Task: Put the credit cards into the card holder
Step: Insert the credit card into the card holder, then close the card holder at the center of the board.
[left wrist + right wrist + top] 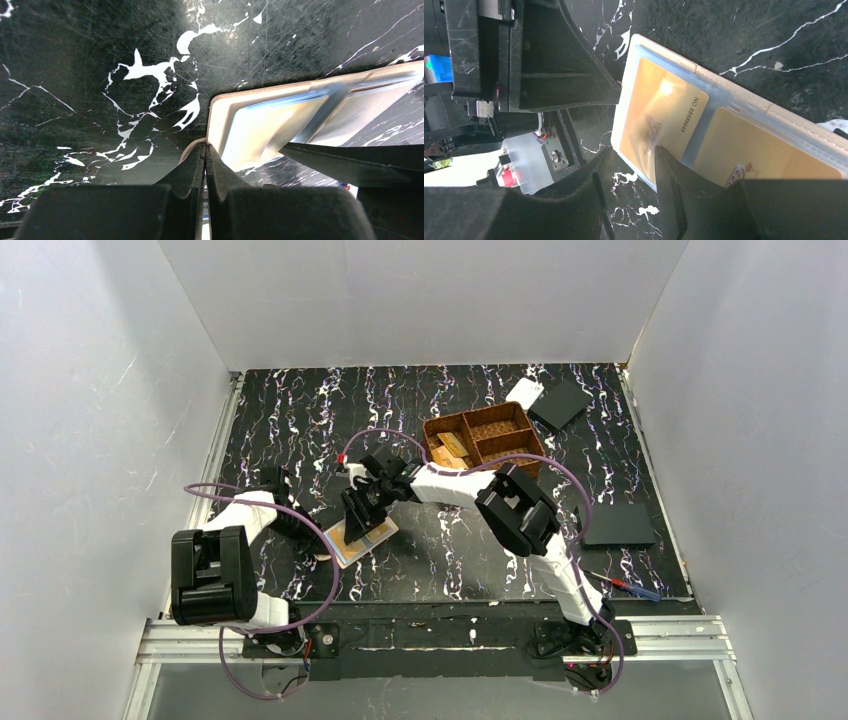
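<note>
**Left hand pins the wallet, right hand on a card**

The card holder (372,537) lies open on the bench (300,410), front left. The left hand (205,148) is clamped tight on its corner edge. Over it hangs the right hand (634,155), jaws partly apart and gripping nothing. One fingertip (666,167) rests on a golden credit card (669,110) in a clear slot, and a second card (764,150) sits in the slot beside it. Further back, more cards (450,450) lie in the woven basket (487,435).
</note>
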Motion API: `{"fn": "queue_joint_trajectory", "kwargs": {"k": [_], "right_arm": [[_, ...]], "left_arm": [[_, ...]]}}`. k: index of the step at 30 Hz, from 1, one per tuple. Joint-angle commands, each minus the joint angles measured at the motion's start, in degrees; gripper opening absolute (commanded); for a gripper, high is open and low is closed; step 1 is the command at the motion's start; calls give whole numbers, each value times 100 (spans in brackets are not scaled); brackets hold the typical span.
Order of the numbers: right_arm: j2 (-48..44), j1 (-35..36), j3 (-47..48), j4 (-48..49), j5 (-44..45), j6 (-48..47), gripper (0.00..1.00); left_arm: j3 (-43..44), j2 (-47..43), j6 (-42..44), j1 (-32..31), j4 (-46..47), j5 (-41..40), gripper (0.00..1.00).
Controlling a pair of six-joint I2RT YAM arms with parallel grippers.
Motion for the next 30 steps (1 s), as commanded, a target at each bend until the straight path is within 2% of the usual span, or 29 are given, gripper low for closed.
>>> {"fn": "queue_joint_trajectory", "kwargs": {"k": [1,5,8,12,16,18,21,24,30], "right_arm": [[-186,-5,357,-347,77,-273,45],[-676,-115,245,-1091,544,-938,47],[-1084,-166,-138,-1149,797,-1366,49],[-1594,-279,-801,-633,986,-1449,51],[-1815,-424,-1187,-270,1352,-1075,58],[-1768,-550,-1183,-280,1420,-813,59],[-1820,-656,-1268,-69,1685,-420,66],[-1811,-691,-1301,86,1893,-242,67],[-1495,-701,-1011,-261,1772,-316,67]], "left_arm": [[-19,-136,-4,-39,-6,152,0],[388,-509,86,-39,-440,273,2],[711,-827,201,-40,-813,172,14],[1077,-1222,269,-30,-1290,16,32],[1056,-1627,-96,-31,-1735,-417,46],[964,-1653,-300,-26,-1964,-525,50],[797,-1613,-519,-32,-2127,-554,53],[640,-1499,-613,-31,-1993,-510,54],[577,-1006,-551,-39,-1763,-494,51]]}}
